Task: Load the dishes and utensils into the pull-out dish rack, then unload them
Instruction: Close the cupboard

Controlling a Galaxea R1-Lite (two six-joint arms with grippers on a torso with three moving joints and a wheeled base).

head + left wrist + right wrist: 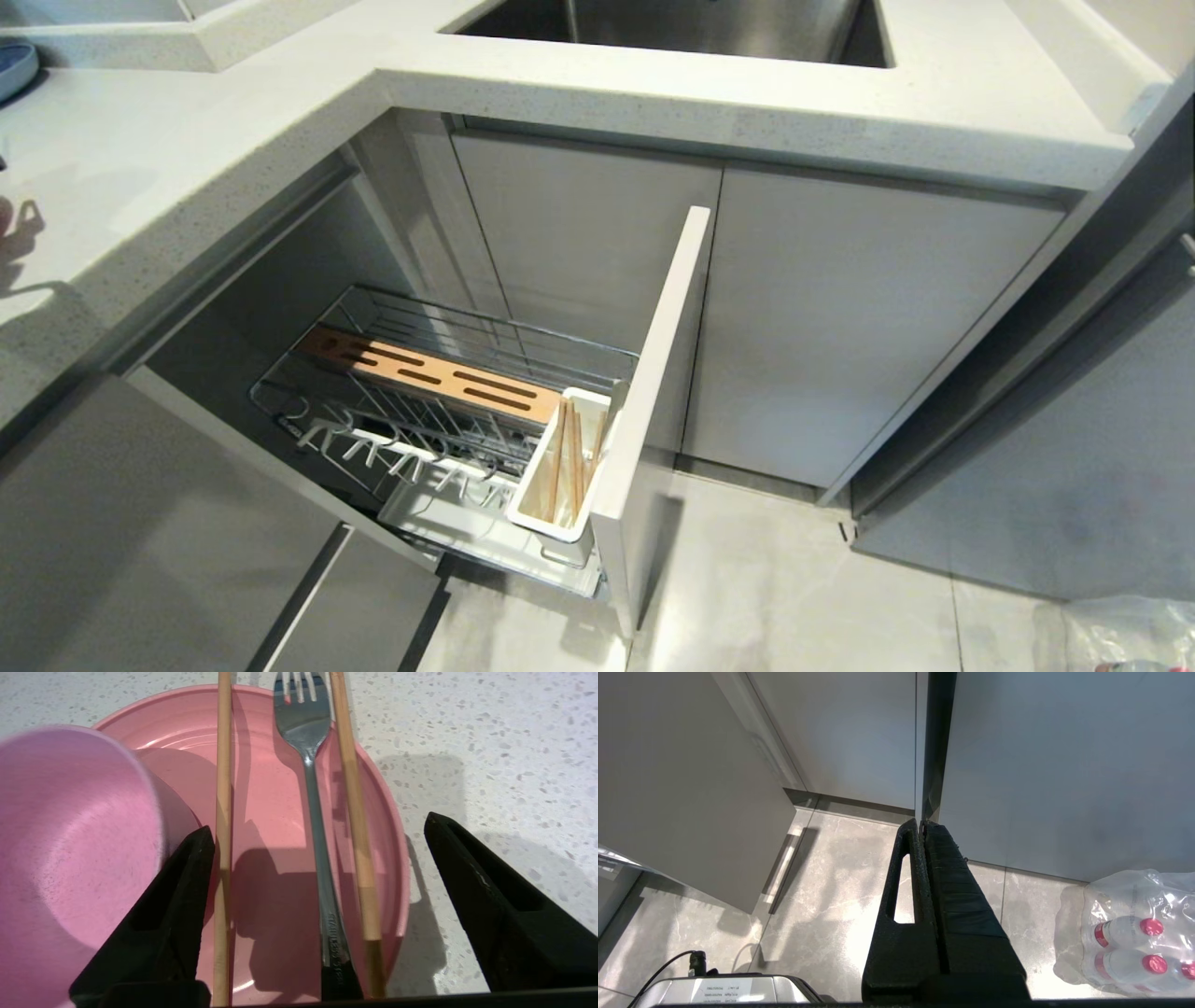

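Observation:
On the speckled countertop (490, 742) lies the pink plate (271, 812), seen in the left wrist view. The grey-blue fork (303, 728) and two wooden chopsticks (224, 765) rest lengthwise across it. The pink bowl (70, 835) stands beside it, overlapping its rim. My left gripper (318, 823) is open just above the plate, its fingers either side of the fork and both chopsticks, holding nothing. In the head view the pull-out dish rack (401, 322) is drawn out, with wooden sticks (565, 457) upright in its white caddy (541, 509). My right gripper (921, 823) hangs shut over the floor.
The rack's pale front panel (653, 392) juts into the floor space. A wooden slotted strip (439, 373) and a white drip tray (439, 532) sit in the rack. A sink (700, 23) is set in the counter above. A pack of water bottles (1134, 933) lies on the floor.

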